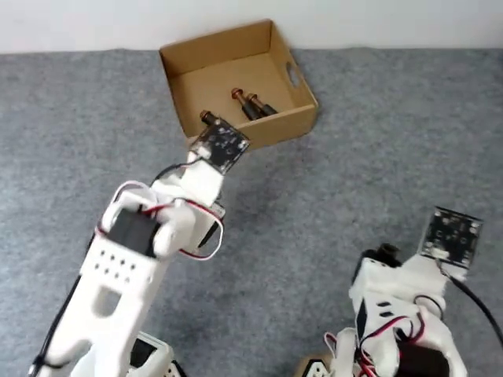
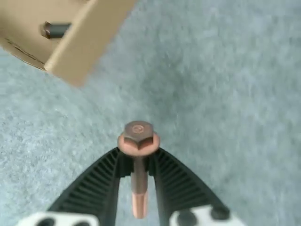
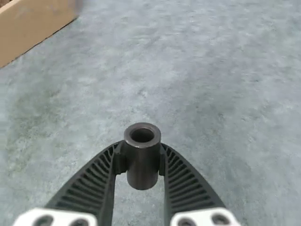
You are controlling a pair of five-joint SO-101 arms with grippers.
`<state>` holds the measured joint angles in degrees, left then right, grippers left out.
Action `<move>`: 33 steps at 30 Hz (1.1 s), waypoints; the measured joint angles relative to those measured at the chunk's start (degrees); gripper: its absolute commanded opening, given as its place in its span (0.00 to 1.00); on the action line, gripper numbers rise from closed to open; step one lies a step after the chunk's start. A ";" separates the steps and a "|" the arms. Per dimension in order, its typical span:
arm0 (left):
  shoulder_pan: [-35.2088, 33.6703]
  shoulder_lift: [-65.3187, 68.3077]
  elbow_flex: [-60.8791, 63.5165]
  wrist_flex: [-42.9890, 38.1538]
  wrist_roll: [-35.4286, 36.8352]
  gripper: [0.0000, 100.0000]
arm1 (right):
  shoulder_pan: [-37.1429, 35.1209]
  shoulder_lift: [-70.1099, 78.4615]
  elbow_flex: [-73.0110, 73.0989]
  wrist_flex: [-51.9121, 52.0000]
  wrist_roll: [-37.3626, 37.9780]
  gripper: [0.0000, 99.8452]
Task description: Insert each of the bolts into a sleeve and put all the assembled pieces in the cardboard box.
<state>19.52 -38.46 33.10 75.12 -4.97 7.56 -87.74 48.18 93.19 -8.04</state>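
My left gripper (image 2: 138,159) is shut on a copper bolt (image 2: 138,141), hex head pointing away from the wrist and the shank running back between the fingers. In the high view this bolt's head (image 1: 208,118) sits just outside the front-left corner of the cardboard box (image 1: 179,64). My right gripper (image 3: 141,151) is shut on a dark sleeve (image 3: 142,167) with its open bore facing away, well above the carpet. The right arm (image 1: 409,298) stands at the lower right, far from the box. Three bolt-in-sleeve pieces (image 1: 253,104) lie in the box.
Grey carpet (image 1: 369,141) covers the table between the arms and the box. The box wall (image 2: 87,40) is close ahead of the left gripper, with a dark sleeve (image 2: 55,30) showing inside. A box edge (image 3: 33,23) lies far off in the right wrist view.
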 measured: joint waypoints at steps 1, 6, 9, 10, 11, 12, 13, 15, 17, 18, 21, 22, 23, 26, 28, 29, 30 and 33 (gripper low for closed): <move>0.09 -1.41 0.35 -0.97 1.32 0.00 | -2.20 0.00 0.35 -1.05 0.00 0.01; 0.18 -10.29 2.55 -7.03 11.96 0.00 | -13.01 0.18 1.85 -7.65 0.00 0.01; 0.18 -16.70 6.59 -12.75 17.23 0.00 | -18.46 0.09 1.93 -12.40 0.00 0.01; 0.18 -19.08 8.35 -15.03 18.20 0.00 | -19.78 0.09 1.93 -13.89 0.00 0.01; 0.18 -21.54 10.20 -17.49 18.81 0.00 | -21.19 0.09 2.37 -15.12 0.00 0.01; 0.26 -24.09 11.96 -20.22 19.16 0.00 | -22.95 0.09 2.90 -16.26 0.18 0.01; 0.70 -26.64 13.63 -23.03 19.25 0.00 | -24.53 0.09 3.52 -17.58 0.18 0.01; 2.02 -31.74 16.97 -28.66 19.43 0.00 | -27.43 0.09 5.36 -20.13 0.18 0.01; 3.87 -36.48 20.31 -33.05 19.43 0.00 | -29.89 0.09 7.56 -23.38 0.62 0.01; 5.10 -38.68 21.80 -34.64 19.43 0.00 | -31.21 0.09 9.05 -25.14 1.67 0.01; 9.76 -44.57 25.23 -38.07 19.60 0.00 | -34.99 0.70 13.36 -30.86 5.71 0.01; 11.16 -46.24 25.76 -38.51 19.60 0.00 | -35.78 0.53 14.42 -32.70 7.21 0.01; 12.48 -47.65 26.37 -38.77 19.87 0.00 | -36.66 0.44 15.21 -34.55 8.79 0.01; 13.98 -49.67 27.16 -39.12 19.87 0.00 | -40.00 0.53 16.53 -38.24 13.36 0.01; 14.24 -50.20 27.25 -39.12 19.87 0.00 | -41.67 0.53 16.62 -39.74 15.47 0.01; 14.42 -50.37 27.25 -39.12 20.31 0.00 | -42.11 0.53 16.62 -40.26 16.35 0.01; 14.68 -50.46 27.25 -39.12 21.19 0.00 | -42.29 0.53 16.62 -40.70 16.97 0.01; 14.77 -50.46 27.25 -38.68 24.44 0.00 | -42.46 0.53 16.62 -42.02 18.90 0.01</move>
<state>34.29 -88.92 60.35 36.44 19.47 -34.90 -87.21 64.79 51.16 10.86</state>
